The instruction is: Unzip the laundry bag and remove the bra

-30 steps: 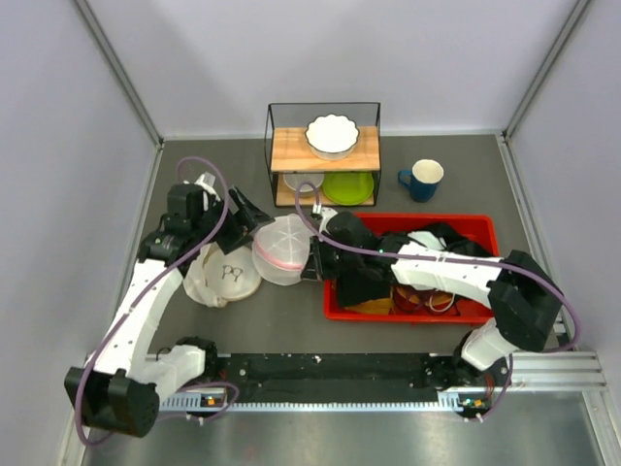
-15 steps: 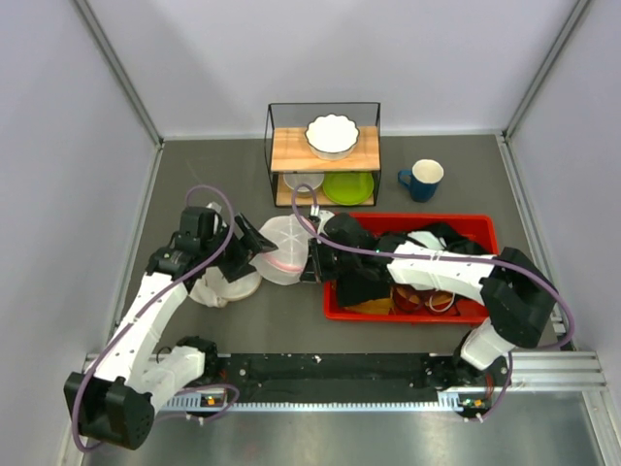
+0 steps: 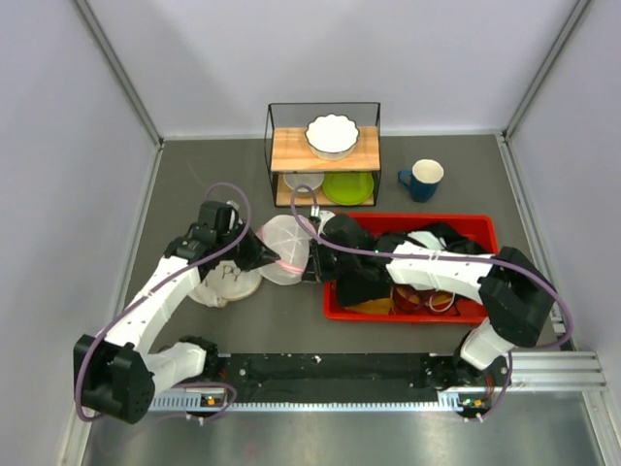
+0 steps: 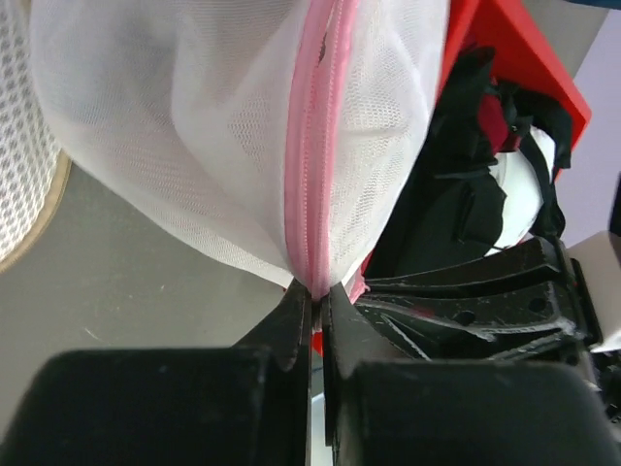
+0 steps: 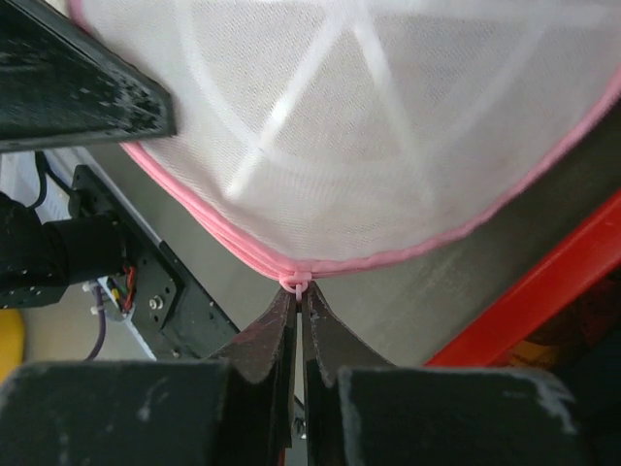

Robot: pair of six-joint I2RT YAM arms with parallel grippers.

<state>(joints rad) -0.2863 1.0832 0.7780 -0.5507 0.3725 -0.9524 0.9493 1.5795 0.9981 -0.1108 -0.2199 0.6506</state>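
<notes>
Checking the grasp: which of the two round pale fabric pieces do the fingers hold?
The laundry bag, the white mesh one with a pink zipper band; left fingers and right fingers pinch its rim. The cream padded piece lies free.

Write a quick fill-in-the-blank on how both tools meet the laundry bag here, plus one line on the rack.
1. The left tool is shut on the ____ zipper band of the laundry bag.
2. The right tool pinches a small loop at the bag's rim, its jaws ____.
3. The scalloped white dish sits on the ____ shelf of the rack.
Missing words: pink; shut; top.
</notes>
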